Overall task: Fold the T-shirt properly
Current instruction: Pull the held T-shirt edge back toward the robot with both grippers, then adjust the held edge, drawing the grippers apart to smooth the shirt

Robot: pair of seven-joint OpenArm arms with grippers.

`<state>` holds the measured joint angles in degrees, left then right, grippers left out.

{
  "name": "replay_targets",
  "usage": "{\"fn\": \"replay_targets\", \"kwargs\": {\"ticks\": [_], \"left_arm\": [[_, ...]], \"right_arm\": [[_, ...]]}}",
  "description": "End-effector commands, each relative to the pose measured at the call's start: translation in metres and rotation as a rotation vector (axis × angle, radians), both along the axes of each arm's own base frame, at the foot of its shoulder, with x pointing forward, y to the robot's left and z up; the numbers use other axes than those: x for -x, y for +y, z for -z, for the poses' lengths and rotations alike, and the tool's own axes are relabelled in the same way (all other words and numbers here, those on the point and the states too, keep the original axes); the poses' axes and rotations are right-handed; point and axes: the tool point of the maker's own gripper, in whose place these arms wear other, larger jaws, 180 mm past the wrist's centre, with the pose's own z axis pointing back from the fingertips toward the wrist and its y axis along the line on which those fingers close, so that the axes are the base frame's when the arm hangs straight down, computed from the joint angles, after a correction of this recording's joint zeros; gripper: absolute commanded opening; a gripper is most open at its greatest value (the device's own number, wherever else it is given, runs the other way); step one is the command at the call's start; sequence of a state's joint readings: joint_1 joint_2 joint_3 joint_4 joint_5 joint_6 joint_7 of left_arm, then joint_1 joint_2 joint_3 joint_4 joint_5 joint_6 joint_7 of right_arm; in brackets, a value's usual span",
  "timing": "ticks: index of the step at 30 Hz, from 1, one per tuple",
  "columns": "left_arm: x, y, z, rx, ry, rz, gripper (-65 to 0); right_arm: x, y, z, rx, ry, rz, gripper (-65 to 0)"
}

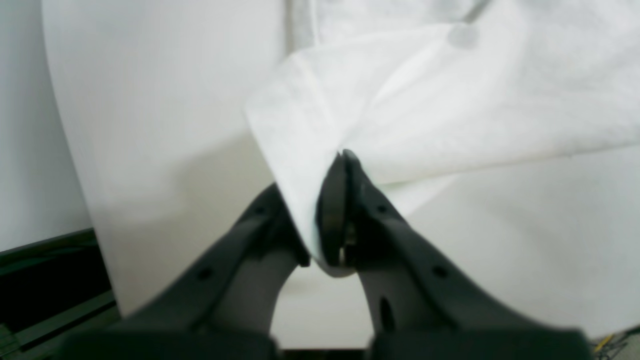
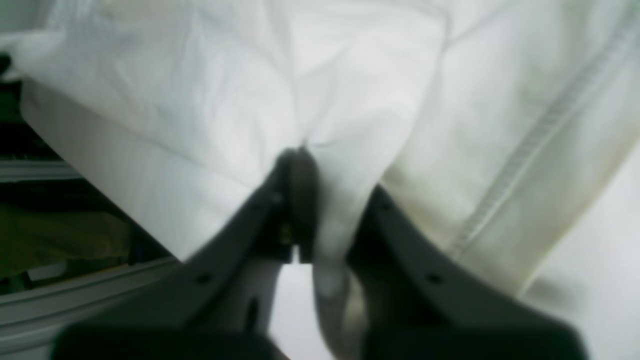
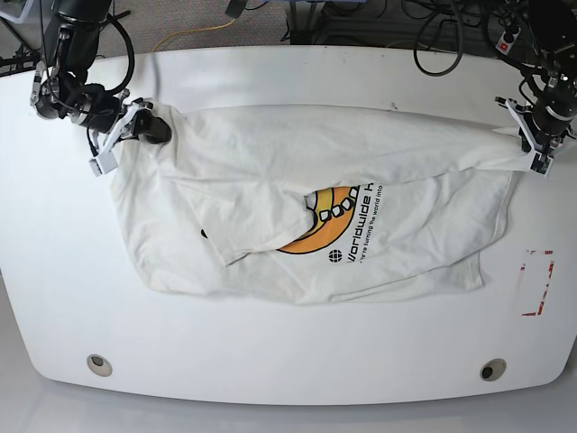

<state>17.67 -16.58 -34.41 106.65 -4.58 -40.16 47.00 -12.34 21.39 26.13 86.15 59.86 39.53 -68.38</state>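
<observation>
The shirt (image 3: 315, 216) lies across the middle of the white table (image 3: 270, 352), its far edge lifted and stretched between both arms, with a fold of cloth draped over the orange graphic (image 3: 329, 221).

At the upper left of the base view the right gripper (image 3: 155, 129) is clamped on one corner; its wrist view shows cloth pinched between the closed jaws. At the upper right the left gripper (image 3: 534, 144) is likewise clamped on the opposite corner.

The fabric looks light, soft and limp: it will likely sag between the grips, wrinkle and drag on the table. Corners and hemmed edges (image 2: 530, 150) seem the best holds, as doubled cloth is less likely to slip out.
</observation>
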Motion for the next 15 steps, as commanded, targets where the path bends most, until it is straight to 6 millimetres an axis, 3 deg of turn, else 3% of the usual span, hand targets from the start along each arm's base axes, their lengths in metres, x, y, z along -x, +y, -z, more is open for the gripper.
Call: {"fn": "replay_targets", "kwargs": {"ticks": [1, 4, 9, 15], "left_arm": [[-0.012, 0.003, -0.021, -0.023, -0.068, 0.012, -64.4], [-0.013, 0.010, -0.026, -0.028, -0.085, -0.010, -64.4], [-0.031, 0.014, -0.041, -0.024, -0.146, -0.023, -64.4], [-0.049, 0.024, -0.032, 0.031, -0.154, -0.067, -64.3]], "right_arm": [[-0.007, -0.009, -0.010, 0.026, -0.041, 0.000, -65.0], [0.005, -0.015, -0.005, 0.033, -0.017, 0.016, -65.0], [0.013, -0.030, -0.003, 0.063, 0.000, 0.045, -65.0], [0.022, -0.042, 0.004, 0.131, 0.037, 0.037, -65.0]]}}
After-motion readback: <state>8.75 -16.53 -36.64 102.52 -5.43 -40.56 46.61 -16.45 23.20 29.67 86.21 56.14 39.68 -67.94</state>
